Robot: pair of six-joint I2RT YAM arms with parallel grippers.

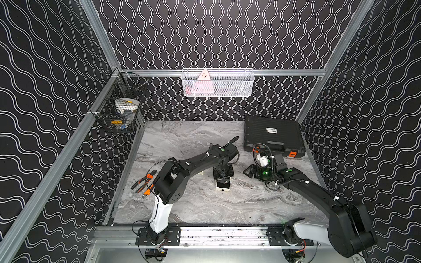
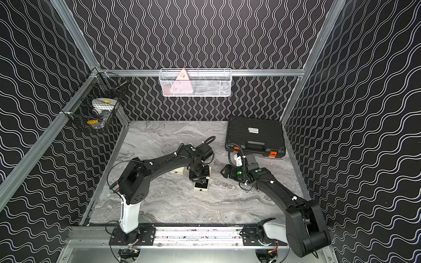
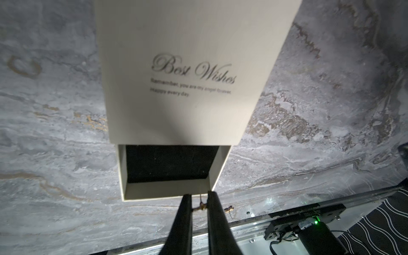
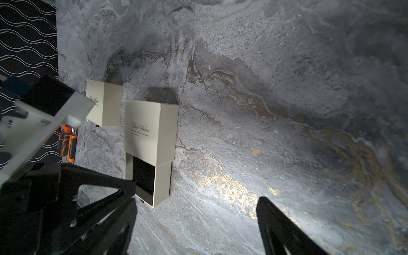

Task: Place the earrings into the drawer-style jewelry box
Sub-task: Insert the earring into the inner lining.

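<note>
Your left tool (image 3: 199,194) had its two black fingers drawn almost together. They pinched a tiny gold-coloured earring (image 3: 200,206) that bridged the narrow gap between them, with a thin wire of it pointing toward the tips.

Just ahead of those tips sat the cream cardboard drawer-style jewelry box (image 3: 189,44), with its black-lined drawer (image 3: 167,163) slid out toward the tool. The drawer's front wall came right up to the fingertips; I could not tell whether they touched. On top of the box you could read "Best Wishes" in dark script. Under it, in small and partly blurred print, was "Remember, you are my angel forever. Happy every day."

A second gold-coloured earring (image 3: 229,209) lay loose on the grey marbled tabletop (image 3: 55,132), just beside one finger of the left tool and outside the drawer.

Your right tool (image 4: 197,199) stood with its fingers wide apart and nothing between them, over bare tabletop. The open drawer lay off to the side of one finger. Past the jewelry box from that tool stood a second cream box (image 4: 103,103) bearing the same script, and a pair of orange-handled pliers (image 4: 68,143). Near the right tool's wrist, a black plastic case (image 1: 273,141) carried a white label (image 1: 271,130) with print too small to read.
</note>
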